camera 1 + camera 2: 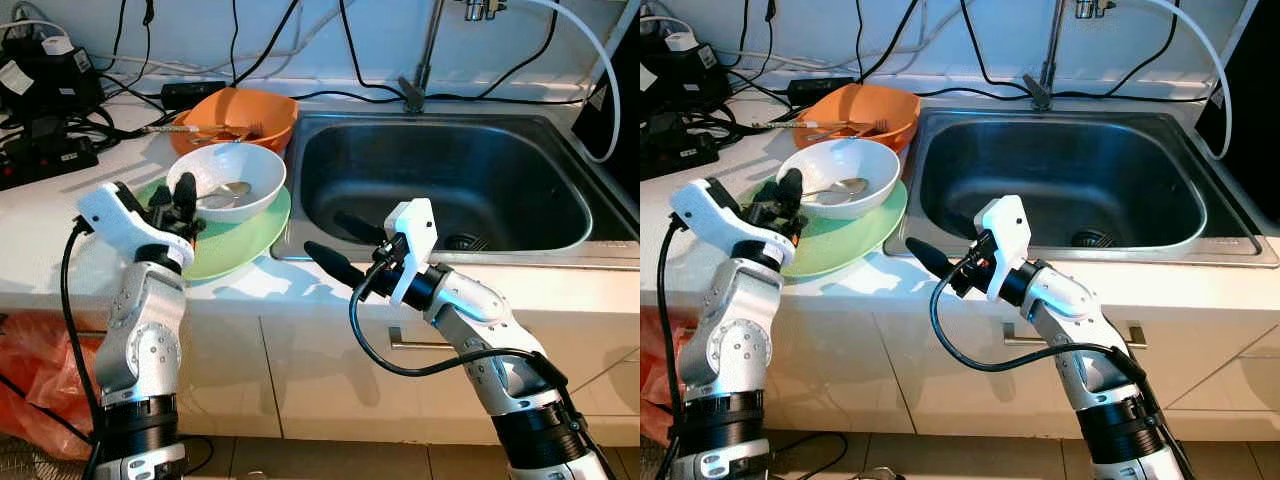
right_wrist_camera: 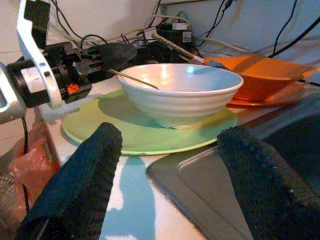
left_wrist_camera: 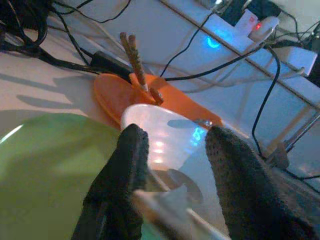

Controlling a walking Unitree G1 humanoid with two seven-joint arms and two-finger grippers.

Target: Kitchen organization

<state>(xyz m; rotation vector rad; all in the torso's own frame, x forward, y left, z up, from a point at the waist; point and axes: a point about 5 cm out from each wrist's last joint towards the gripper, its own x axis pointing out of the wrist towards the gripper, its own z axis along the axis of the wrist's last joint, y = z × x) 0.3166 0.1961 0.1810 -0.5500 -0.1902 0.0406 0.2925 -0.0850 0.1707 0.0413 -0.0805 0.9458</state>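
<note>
Left eye view: left gripper (image 1: 178,197) reaches white bowl (image 1: 240,180).

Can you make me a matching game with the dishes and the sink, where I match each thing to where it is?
Things:
1. round white ribbed bowl
2. flat light green plate
3. orange plastic bowl
4. stainless steel sink

Places:
A. behind the white bowl, nearer the wall
B. on top of the green plate
C. under the white bowl, on the counter
D. to the right of the dishes, below the tap

Pairs: 1-B, 2-C, 3-A, 4-D
</note>
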